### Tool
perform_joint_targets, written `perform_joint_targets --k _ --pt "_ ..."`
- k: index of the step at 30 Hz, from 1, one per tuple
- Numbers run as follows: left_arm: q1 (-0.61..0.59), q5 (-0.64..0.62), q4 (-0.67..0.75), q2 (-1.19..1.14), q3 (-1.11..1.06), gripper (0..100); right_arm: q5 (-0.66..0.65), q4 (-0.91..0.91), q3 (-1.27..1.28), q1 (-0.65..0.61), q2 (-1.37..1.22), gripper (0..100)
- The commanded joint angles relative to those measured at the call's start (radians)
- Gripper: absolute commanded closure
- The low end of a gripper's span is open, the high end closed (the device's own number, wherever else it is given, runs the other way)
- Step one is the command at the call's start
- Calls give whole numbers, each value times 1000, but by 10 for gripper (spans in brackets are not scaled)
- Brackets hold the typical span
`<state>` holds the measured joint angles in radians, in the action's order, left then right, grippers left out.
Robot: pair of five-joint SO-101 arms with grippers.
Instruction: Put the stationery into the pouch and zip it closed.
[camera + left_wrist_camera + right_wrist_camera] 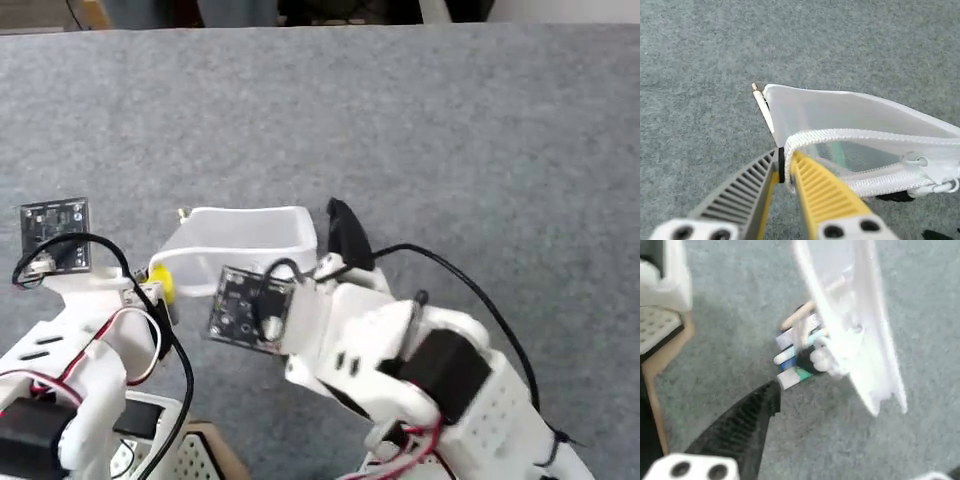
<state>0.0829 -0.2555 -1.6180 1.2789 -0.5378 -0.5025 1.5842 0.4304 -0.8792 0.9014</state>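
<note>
Pouch point(245, 240) sits between your two arms, mouth open. Left gripper point(784, 167) is clenched on its zip-end corner. Right gripper point(767, 400) is just beside it, state cannot tell. Stationery point(790, 357) pokes past the mouth. Risk: you drive the zip slider point(914, 161) onto those ends and it jams, or the pinched corner slips.

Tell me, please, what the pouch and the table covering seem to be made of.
The pouch looks like soft, translucent white plastic, since stationery shows dimly through it; its zip tape looks woven. The table covering seems grey felt or carpet, matt and fuzzy.
</note>
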Motion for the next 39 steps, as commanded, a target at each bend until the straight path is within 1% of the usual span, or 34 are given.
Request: perform_joint_targets --k 1,4,8,10,12,17,20,22,30,31,33,35,37,39 --pt "10 -6 37 -11 7 973 -11 -57 -2 -8 -47 426" --pt "10 -6 37 -11 5 973 -11 -74 -2 9 -68 426" --pt "10 -6 38 -11 5 973 -9 -106 2 94 -81 447" --pt "10 -6 38 -11 5 973 -9 -110 2 133 -82 505" --pt "10 -6 40 -11 5 973 -9 -115 2 157 -82 587" --pt "10 -6 43 -11 5 973 -11 -118 2 169 -82 806" --pt "10 -6 43 -11 5 973 -11 -133 4 170 -82 885" --pt "10 -6 43 -11 5 973 -11 -143 4 170 -82 905" --pt "10 -6 44 -11 5 973 -9 -149 4 170 -82 912" --pt "10 -6 44 -11 5 973 -8 -149 4 170 -82 924" --pt "10 -6 38 -11 5 973 -3 -150 4 170 -82 988" --pt "10 -6 38 -11 4 973 -2 -150 4 170 -82 974" --pt "10 -6 38 -11 4 971 -2 -149 4 170 -81 987" --pt "10 -6 41 -8 4 938 -2 -149 4 170 -81 985"
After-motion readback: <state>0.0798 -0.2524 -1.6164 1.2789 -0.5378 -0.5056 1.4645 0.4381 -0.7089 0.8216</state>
